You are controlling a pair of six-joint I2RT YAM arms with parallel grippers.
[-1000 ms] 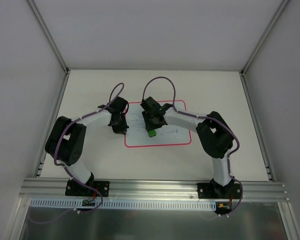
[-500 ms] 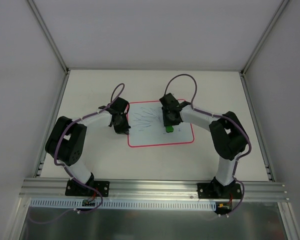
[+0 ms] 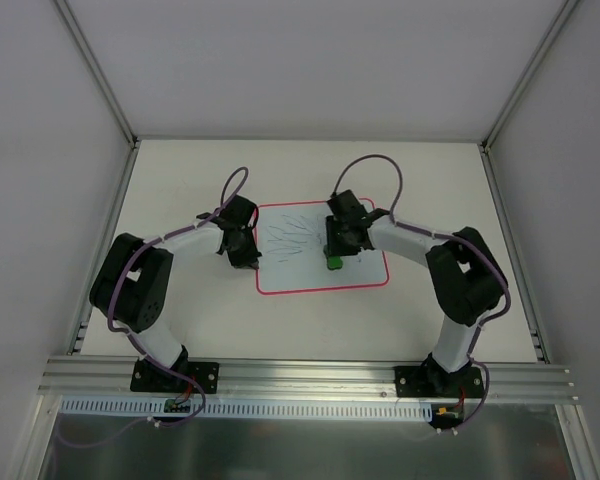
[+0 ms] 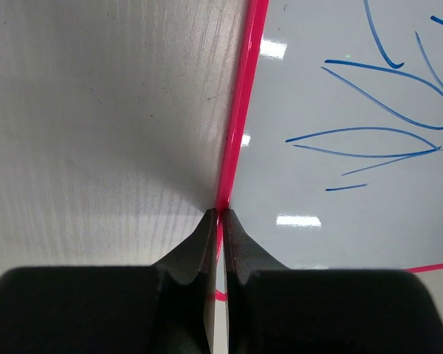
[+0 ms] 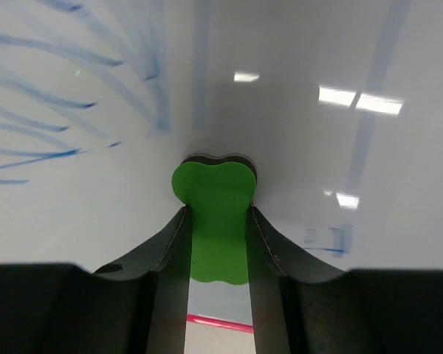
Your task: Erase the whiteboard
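Observation:
The whiteboard (image 3: 360, 272), pale with a red rim, lies flat mid-table with blue pen scribbles (image 3: 288, 238) on its left half. My left gripper (image 3: 242, 258) is shut on the board's left red rim (image 4: 236, 140), pinched between its fingertips. My right gripper (image 3: 333, 262) is shut on a small green eraser block (image 5: 214, 221) that rests on the board surface (image 5: 310, 169), right of the scribbles (image 5: 66, 118). A smeared faint streak shows behind the eraser in the right wrist view.
Grey enclosure walls and metal frame posts (image 3: 98, 75) surround the white table (image 3: 180, 320). An aluminium rail (image 3: 300, 375) runs along the near edge by the arm bases. Purple cables (image 3: 365, 165) loop above both wrists.
The right gripper with the green eraser moved right across the board, then slightly back left. The board shifted a little to the right. The left gripper stayed at the left rim.

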